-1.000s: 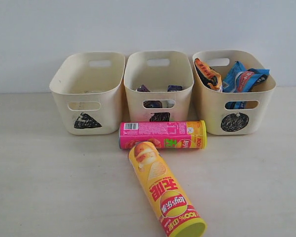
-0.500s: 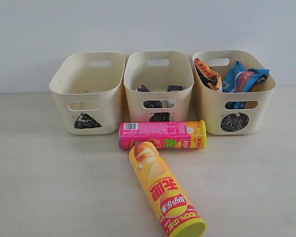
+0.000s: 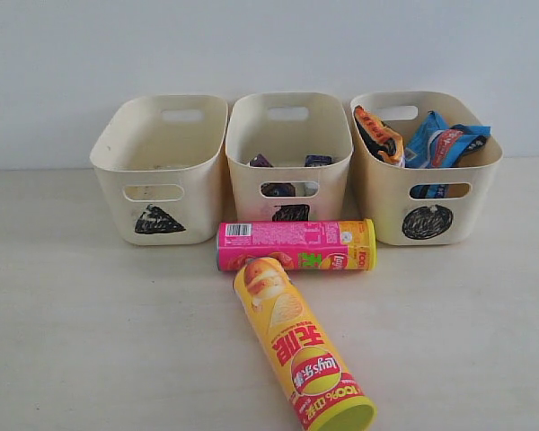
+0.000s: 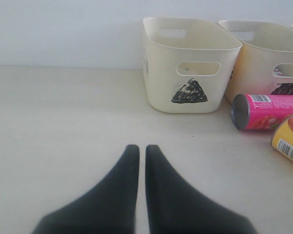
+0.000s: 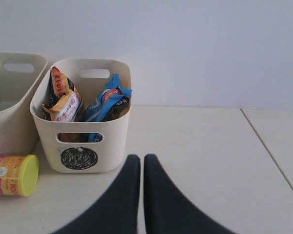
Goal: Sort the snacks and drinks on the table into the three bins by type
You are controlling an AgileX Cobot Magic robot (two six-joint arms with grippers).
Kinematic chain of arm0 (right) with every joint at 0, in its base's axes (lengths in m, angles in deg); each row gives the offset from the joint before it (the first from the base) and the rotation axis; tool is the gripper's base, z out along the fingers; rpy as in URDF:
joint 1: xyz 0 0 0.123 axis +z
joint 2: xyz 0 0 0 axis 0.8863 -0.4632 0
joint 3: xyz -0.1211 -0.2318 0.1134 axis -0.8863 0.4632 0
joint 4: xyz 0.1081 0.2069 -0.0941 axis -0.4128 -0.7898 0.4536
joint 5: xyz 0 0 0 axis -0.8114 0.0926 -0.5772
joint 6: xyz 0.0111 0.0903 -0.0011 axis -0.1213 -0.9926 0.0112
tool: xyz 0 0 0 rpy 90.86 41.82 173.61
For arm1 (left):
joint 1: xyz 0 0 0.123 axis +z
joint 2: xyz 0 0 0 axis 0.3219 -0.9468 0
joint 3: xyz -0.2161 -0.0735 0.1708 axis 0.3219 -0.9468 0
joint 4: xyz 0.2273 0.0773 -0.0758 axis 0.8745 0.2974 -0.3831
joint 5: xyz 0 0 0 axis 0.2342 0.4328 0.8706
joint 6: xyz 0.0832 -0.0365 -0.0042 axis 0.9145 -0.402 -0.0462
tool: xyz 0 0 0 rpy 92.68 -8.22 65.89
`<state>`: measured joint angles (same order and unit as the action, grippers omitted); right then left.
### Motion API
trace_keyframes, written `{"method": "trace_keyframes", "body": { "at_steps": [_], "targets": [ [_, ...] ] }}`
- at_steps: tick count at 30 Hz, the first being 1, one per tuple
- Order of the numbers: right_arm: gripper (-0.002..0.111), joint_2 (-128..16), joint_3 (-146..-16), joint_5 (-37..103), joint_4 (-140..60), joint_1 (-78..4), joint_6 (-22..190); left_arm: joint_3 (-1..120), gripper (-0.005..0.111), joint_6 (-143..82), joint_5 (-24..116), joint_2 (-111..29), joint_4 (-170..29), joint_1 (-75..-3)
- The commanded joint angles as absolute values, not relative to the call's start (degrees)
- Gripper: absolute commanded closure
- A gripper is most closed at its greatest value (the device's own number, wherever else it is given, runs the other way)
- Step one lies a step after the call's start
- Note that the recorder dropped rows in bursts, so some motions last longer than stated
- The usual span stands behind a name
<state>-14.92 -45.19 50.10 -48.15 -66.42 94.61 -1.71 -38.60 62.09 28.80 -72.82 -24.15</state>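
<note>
Pink chip tube (image 3: pixel 287 244) and yellow chip tube (image 3: pixel 296 346) lie unsorted, likely for triangle bin (image 3: pixel 198 180); left fingers (image 4: pixel 119 195), right fingers (image 5: pixel 121 195) closed, empty

The exterior camera faces the three bins (image 3: pixel 251 202) head-on, from slightly above. The wrist cameras look low across the surface (image 4: pixel 63 122) past the left tool (image 4: pixel 138 151) and right tool (image 5: pixel 136 161). All three views share the pink chip tube (image 3: pixel 292 244).
</note>
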Motion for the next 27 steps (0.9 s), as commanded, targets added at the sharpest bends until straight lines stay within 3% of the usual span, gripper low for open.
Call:
{"method": "trace_keyframes", "body": {
  "at_steps": [1,12,27],
  "targets": [
    [0.109,-6.44,-35.47,44.29,-48.08,-66.37,94.99,-1.5,0.103,-39.07,61.68,29.02,-72.63,-24.03],
    [0.109,15.66,-21.32,45.1,-48.92,-66.37,95.29,-1.5,0.103,-39.07,61.68,29.02,-72.63,-24.03],
    [0.109,15.66,-20.82,52.02,-42.56,-66.37,85.64,-1.5,0.103,-39.07,61.68,29.02,-72.63,-24.03]
  ]
}}
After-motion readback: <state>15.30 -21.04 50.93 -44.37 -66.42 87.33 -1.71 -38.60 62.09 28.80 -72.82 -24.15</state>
